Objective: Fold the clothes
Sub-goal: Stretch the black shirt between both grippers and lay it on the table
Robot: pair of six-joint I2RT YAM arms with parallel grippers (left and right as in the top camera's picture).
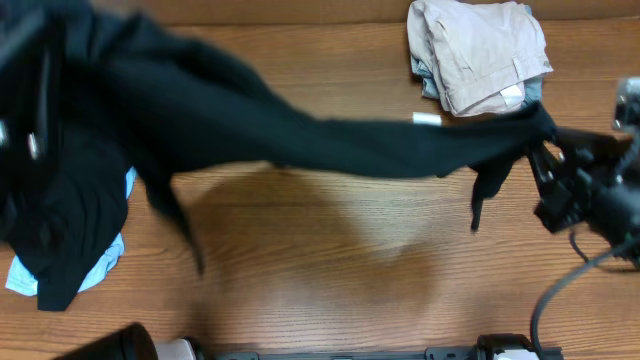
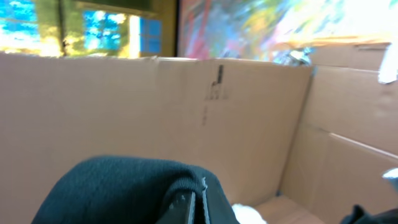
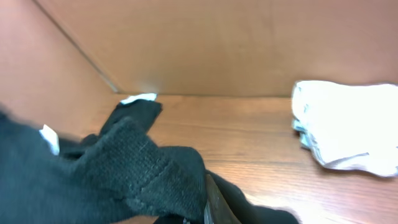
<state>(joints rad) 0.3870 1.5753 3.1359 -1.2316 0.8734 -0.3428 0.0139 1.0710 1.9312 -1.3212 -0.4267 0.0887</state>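
1. One black shirt (image 1: pixel 330 135) is pulled out like a band across the far half of the table (image 1: pixel 330 280), from the upper left corner to the right side. It hangs clear of the wood and casts a soft shadow on it. A small white label (image 1: pixel 427 119) shows near its right end, and loose ends droop at both sides.
2. More clothes lie around it. A black heap (image 1: pixel 60 210) sits at the left edge on top of a light blue garment (image 1: pixel 112 255). A folded beige pile (image 1: pixel 480 50) rests in the far right corner, just behind the stretched shirt.
3. The right claw (image 1: pixel 545 152) is closed on the shirt's right end. Its arm reaches in from the right edge, and a cable (image 1: pixel 560 290) trails toward the near edge. In the right wrist view, black ribbed cloth bunches over the fingers.
4. The left claw (image 2: pixel 189 208) is closed too, with the shirt's black cloth draped over and around it. From overhead, the left arm is a dark blur in the upper left corner, hard to tell from the cloth.
5. The table is brown wood with a clear grain. A plain cardboard wall (image 2: pixel 124 106) stands around it. Above the wall the room is only bright, blurred colour.
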